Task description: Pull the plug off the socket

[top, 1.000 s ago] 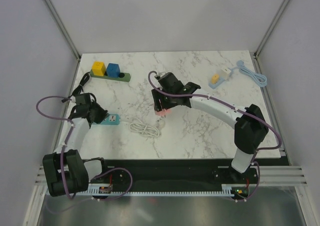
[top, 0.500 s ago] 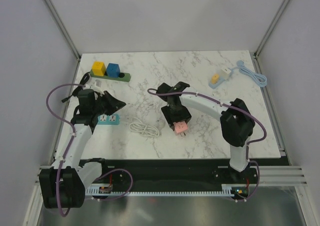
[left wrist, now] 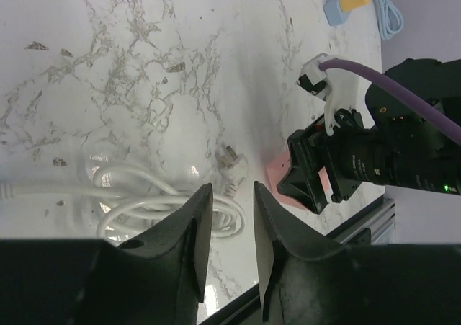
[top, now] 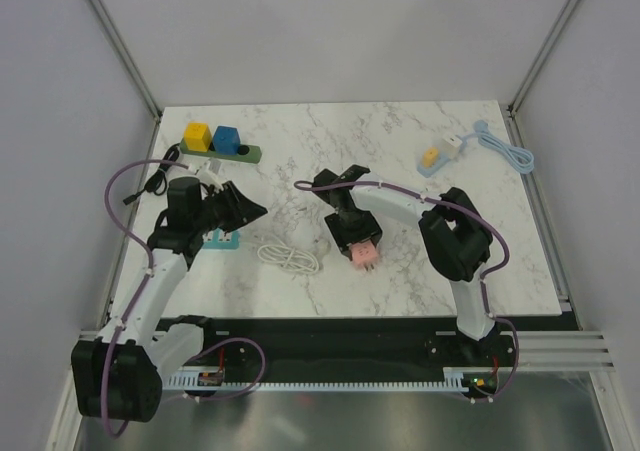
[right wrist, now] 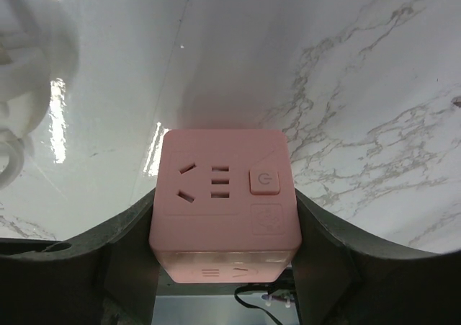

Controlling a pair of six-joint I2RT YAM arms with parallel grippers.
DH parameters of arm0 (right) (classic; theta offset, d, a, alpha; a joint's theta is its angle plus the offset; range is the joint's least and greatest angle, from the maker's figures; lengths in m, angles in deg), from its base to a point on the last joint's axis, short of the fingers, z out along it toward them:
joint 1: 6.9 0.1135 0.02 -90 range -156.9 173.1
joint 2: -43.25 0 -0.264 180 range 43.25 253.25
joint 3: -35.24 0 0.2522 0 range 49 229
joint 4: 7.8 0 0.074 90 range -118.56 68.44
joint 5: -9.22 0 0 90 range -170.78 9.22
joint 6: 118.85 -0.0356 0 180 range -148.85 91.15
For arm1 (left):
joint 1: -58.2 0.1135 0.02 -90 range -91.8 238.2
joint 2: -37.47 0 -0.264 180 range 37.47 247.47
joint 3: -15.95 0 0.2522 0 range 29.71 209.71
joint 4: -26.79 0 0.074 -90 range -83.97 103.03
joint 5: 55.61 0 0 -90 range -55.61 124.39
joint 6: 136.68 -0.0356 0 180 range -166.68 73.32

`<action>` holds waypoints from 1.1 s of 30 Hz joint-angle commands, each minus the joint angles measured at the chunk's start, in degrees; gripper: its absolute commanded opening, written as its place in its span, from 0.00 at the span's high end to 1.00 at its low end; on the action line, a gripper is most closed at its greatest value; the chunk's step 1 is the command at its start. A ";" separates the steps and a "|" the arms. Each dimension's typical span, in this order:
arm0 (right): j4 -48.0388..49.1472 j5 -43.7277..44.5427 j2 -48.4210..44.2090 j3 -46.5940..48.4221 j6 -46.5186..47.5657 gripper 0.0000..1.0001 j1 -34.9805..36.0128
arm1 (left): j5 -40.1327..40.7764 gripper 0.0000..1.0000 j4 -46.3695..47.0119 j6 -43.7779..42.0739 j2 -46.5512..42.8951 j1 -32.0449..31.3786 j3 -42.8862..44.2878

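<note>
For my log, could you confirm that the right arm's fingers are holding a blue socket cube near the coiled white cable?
Not quite: the right wrist view shows the socket cube is pink, not blue. The right arm's fingers do hold it near the coiled white cable.

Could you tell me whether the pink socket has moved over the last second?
Yes. In the top view the pink socket, clamped in the right gripper, has shifted right, away from the white cable, and toward the table's near edge.

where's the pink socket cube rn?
Top view: the pink socket cube sits near the centre of the table, held in the right gripper, just right of the coiled white cable.
</note>
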 commanded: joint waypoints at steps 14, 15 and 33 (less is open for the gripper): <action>10.18 9.36 -11.10 0.01 6.61 0.02 0.01 | 4.40 0.37 -8.78 -3.33 -13.17 -0.01 0.00; 11.32 9.01 -12.34 -0.60 6.87 0.02 0.62 | 4.32 0.37 -9.30 -3.24 -13.61 -0.01 -0.35; 69.18 7.88 -13.07 -13.35 24.59 0.02 9.15 | 3.26 0.41 -12.91 0.20 -12.57 -0.01 5.61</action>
